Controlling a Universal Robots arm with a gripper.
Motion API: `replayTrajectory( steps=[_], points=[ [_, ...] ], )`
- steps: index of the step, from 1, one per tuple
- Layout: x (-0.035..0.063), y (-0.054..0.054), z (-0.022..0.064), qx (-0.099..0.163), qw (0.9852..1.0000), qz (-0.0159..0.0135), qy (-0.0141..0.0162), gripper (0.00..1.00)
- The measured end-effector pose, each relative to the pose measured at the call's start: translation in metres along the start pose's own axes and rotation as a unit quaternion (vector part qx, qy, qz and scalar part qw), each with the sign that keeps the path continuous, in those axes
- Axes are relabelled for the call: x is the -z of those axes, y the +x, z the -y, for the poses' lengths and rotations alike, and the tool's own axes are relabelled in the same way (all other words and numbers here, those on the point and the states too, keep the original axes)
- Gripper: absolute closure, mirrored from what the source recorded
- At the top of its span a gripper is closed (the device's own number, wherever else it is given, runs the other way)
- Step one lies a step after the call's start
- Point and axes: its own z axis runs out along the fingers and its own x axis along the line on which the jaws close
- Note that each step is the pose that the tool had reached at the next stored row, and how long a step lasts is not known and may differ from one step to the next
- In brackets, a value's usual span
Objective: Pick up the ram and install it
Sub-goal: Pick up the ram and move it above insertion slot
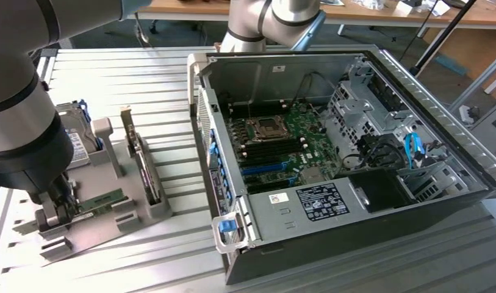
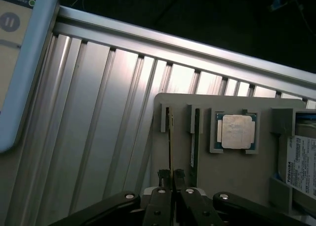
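In the wrist view the ram (image 2: pixel 171 137) is held on edge above its slot in the grey holder (image 2: pixel 227 171), seen as a thin line. My gripper (image 2: pixel 171 175) is shut on it, one finger on each side of its middle. A second green stick (image 2: pixel 195 137) sits in the neighbouring slot. In the exterior view the gripper (image 1: pixel 57 206) is above the holder's (image 1: pixel 93 235) near end, on the exterior view's left. A green stick (image 1: pixel 101 200) shows beside it. The fingers show below the arm there.
The holder also carries a square silver processor (image 2: pixel 237 131), a hard drive (image 2: pixel 302 162) and a bracketed card (image 1: pixel 142 165). The open computer case (image 1: pixel 337 152), with its motherboard (image 1: pixel 280 146), lies on the exterior view's right. A tablet-like screen (image 2: pixel 19 63) lies on the ribbed metal table.
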Motion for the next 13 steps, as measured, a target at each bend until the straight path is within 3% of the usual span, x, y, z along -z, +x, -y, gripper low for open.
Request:
replayTrajectory(
  steps=[13],
  points=[
    [0.0305,-0.001,-0.0009,0.0,1.0,0.0,0.0,0.87]
  ],
)
